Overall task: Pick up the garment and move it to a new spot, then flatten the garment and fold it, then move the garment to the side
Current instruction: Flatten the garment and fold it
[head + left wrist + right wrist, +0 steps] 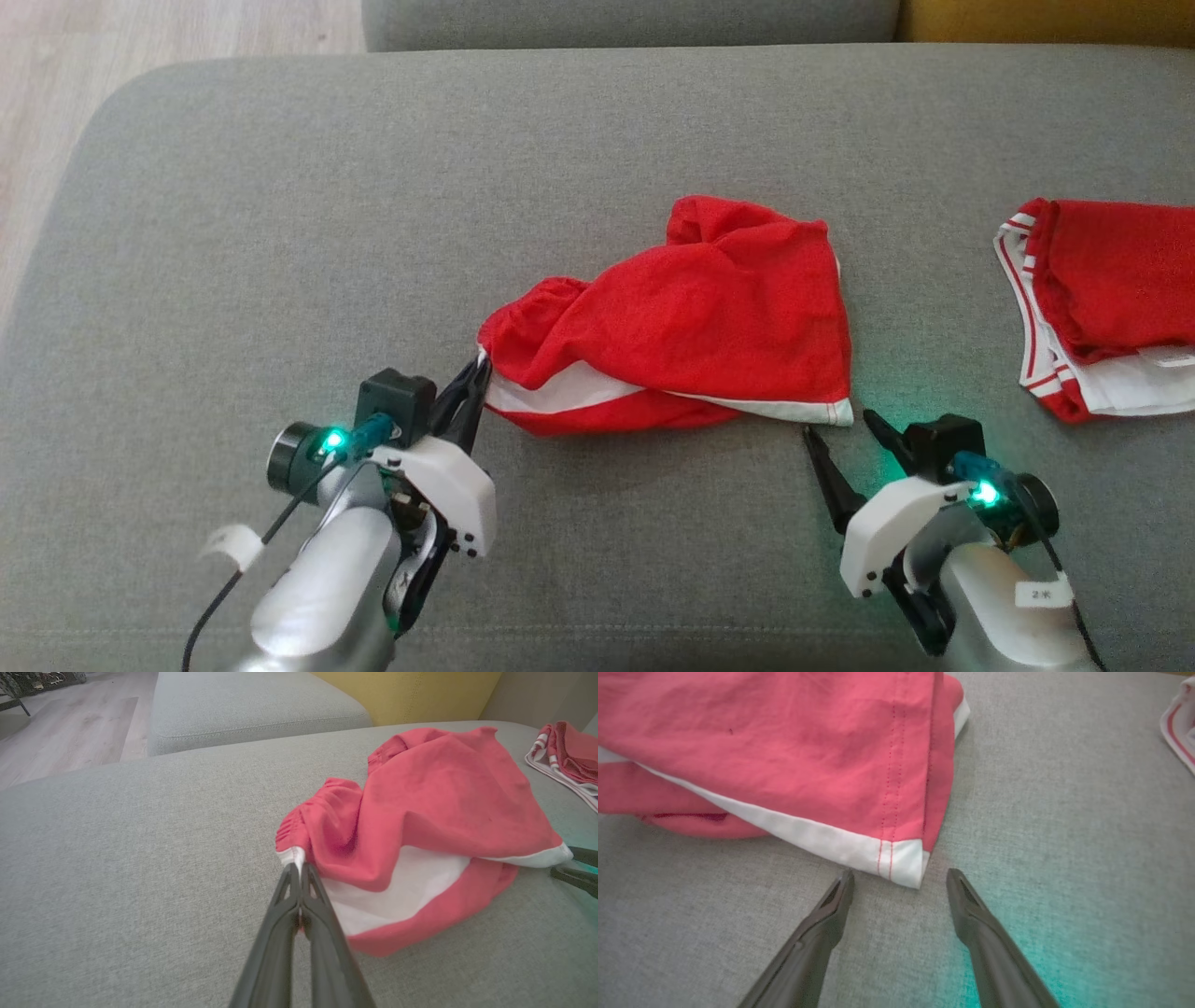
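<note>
The red garment (691, 317) lay crumpled near the middle of the grey sofa cushion (373, 187), a little toward its near edge. It looked light, thin and limp, likely to sag and bunch when lifted, so its firmer white-trimmed corners seemed the best holds. The left pincer (476, 378) was clamped on the white corner (292, 855) at its left end. The right pincer (838, 425) stood with fingers apart, just short of the hem corner (901, 863). A second red garment (1111, 289) lay at the cushion's right edge, well apart.
</note>
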Motion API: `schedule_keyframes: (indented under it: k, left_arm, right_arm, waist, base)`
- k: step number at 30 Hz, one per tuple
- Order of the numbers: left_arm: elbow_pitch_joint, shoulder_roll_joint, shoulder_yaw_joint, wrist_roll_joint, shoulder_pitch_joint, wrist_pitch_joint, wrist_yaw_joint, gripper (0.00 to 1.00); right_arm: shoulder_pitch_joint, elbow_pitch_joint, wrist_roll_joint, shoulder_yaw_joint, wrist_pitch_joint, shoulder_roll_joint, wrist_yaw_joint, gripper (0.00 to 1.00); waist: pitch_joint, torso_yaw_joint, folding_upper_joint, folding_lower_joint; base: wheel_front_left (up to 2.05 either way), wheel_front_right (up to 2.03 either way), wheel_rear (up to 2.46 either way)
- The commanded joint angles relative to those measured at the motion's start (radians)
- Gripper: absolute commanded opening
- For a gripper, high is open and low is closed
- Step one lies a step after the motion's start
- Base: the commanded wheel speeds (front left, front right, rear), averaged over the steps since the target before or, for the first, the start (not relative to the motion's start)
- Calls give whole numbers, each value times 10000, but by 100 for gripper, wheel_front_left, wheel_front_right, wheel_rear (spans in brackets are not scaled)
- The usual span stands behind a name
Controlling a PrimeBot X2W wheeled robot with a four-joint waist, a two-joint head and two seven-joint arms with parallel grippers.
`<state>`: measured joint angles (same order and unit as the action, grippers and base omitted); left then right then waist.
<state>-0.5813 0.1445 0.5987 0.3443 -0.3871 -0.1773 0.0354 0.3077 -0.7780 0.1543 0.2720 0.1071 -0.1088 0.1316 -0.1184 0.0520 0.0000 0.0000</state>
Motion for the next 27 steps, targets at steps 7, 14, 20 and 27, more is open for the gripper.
schedule_keyframes:
  k: [7, 14, 20, 27]
  left_arm:
    - [490, 307, -286, 49, -242, 40, 97, 0]
    - [626, 401, -230, 89, -217, 124, 138, 0]
    - [700, 525, -214, 160, -95, 132, 159, 0]
    - [1187, 753, -196, 211, 75, 69, 154, 0]
  right_arm:
    - [656, -234, 292, 477, 431, -45, -9, 100]
    - [841, -703, 618, 774, 609, -107, -9, 0]
    - [919, -742, 753, 914, 866, -449, -9, 0]
    - [1059, 221, 932, 1261, 650, -1444, -9, 0]
  waist:
    - [0, 13, 0, 0]
    - [45, 50, 0, 0]
    - [318, 50, 0, 0]
    - [928, 3, 0, 0]
  base:
    - [0, 0, 0]
    - [0, 0, 0]
    - [0, 0, 0]
    - [0, 0, 0]
